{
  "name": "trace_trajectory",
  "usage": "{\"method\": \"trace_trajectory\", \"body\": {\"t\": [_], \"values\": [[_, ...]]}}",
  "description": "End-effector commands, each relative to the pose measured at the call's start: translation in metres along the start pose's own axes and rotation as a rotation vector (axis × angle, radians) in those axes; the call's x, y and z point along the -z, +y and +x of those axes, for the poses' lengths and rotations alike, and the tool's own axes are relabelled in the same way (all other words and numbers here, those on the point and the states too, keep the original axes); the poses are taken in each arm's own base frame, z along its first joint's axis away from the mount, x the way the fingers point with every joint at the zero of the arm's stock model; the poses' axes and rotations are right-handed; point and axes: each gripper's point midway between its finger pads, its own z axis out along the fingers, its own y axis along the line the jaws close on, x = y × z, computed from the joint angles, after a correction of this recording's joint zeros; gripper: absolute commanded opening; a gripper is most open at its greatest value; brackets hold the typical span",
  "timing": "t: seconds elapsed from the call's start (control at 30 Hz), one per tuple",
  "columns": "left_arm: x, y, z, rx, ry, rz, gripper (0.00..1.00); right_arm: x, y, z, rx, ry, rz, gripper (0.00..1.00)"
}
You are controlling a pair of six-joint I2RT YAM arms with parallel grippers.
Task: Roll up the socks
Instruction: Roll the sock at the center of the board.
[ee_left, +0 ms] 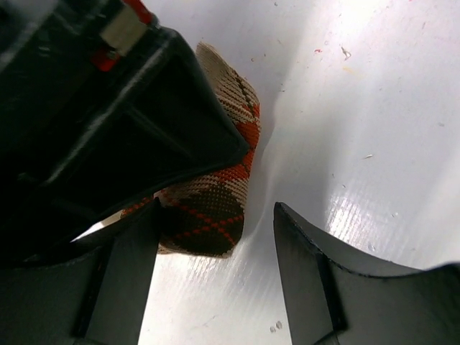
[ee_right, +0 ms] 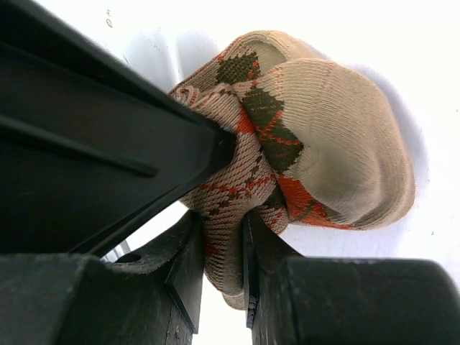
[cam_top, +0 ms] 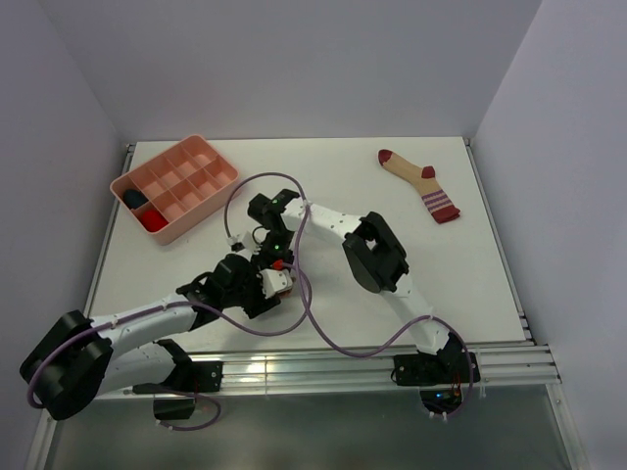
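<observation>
Bench (cam_top: 333,171): white, with both arms meeting left of centre.

Pink divided tray (cam_top: 201,213): far left. A dark bundle (cam_top: 133,199) and a red bundle (cam_top: 151,220) sit in its near compartments.

Striped sock (cam_top: 421,183): flat at far right, well apart from both arms, not yet rolled.

Argyle sock (ee_right: 323,151): on the bench between the grippers, bunched into a loose, partly formed roll.

Right gripper (ee_right: 219,248): jaws nearly together, pinching a fold of the argyle sock.

Left gripper (ee_left: 215,223): jaws spread and straddling the roll's end. One finger is just beside the fabric and the other is clear of it.

Judgement: the step in hand is tightening the argyle roll. The right pinch should serve as the anchor. The left should close low against the bench and take the roll's full thickness, not only the top layer. If the anchor is released first, the roll will likely spring loose.
</observation>
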Motion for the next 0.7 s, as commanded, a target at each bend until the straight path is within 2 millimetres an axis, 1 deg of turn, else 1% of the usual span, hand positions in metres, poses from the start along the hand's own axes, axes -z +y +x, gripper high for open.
{"method": "trace_trajectory", "body": {"t": [0.0,0.13,0.2,0.23,0.3,0.33,0.4,0.43,0.47,0.5,0.53,0.57,0.6,0.63,0.67], "values": [[-0.009,0.002,-0.007,-0.029,-0.016,0.000,0.67,-0.044,-0.039,0.077,-0.058,0.297,0.080,0.00],[-0.015,-0.002,-0.001,-0.029,0.015,0.016,0.60,-0.043,-0.038,0.074,-0.052,0.279,0.078,0.00],[-0.018,-0.004,0.000,-0.031,0.023,0.022,0.51,-0.042,-0.038,0.073,-0.049,0.274,0.081,0.00],[-0.019,-0.006,-0.001,-0.029,0.022,0.032,0.42,-0.041,-0.038,0.073,-0.048,0.274,0.081,0.00],[-0.021,-0.008,0.000,-0.026,0.030,0.047,0.30,-0.040,-0.037,0.072,-0.041,0.267,0.079,0.00],[-0.022,-0.011,-0.002,-0.020,0.029,0.061,0.15,-0.041,-0.036,0.074,-0.039,0.265,0.074,0.00],[-0.023,-0.012,-0.006,-0.009,0.020,0.072,0.01,-0.037,-0.033,0.069,-0.025,0.233,0.075,0.00],[-0.023,-0.014,-0.008,0.003,0.012,0.084,0.00,-0.036,-0.032,0.071,-0.028,0.229,0.071,0.00],[-0.024,-0.015,-0.010,0.009,0.005,0.089,0.00,-0.028,-0.032,0.067,-0.027,0.201,0.081,0.00],[-0.025,-0.016,-0.011,0.017,0.004,0.097,0.00,-0.025,-0.033,0.063,-0.024,0.171,0.084,0.00],[-0.025,-0.017,-0.012,0.035,0.003,0.101,0.00,-0.023,-0.033,0.064,-0.036,0.156,0.083,0.09],[-0.027,-0.018,-0.015,0.041,0.001,0.113,0.00,-0.012,-0.031,0.058,-0.031,0.116,0.094,0.14],[-0.027,-0.020,-0.013,0.053,0.017,0.122,0.00,-0.004,-0.037,0.054,-0.038,0.069,0.106,0.18],[-0.027,-0.021,-0.013,0.076,0.028,0.126,0.00,-0.001,-0.035,0.055,-0.056,0.040,0.089,0.28],[-0.029,-0.020,-0.016,0.089,0.031,0.129,0.00,0.013,-0.033,0.049,-0.051,-0.013,0.106,0.32]]}}
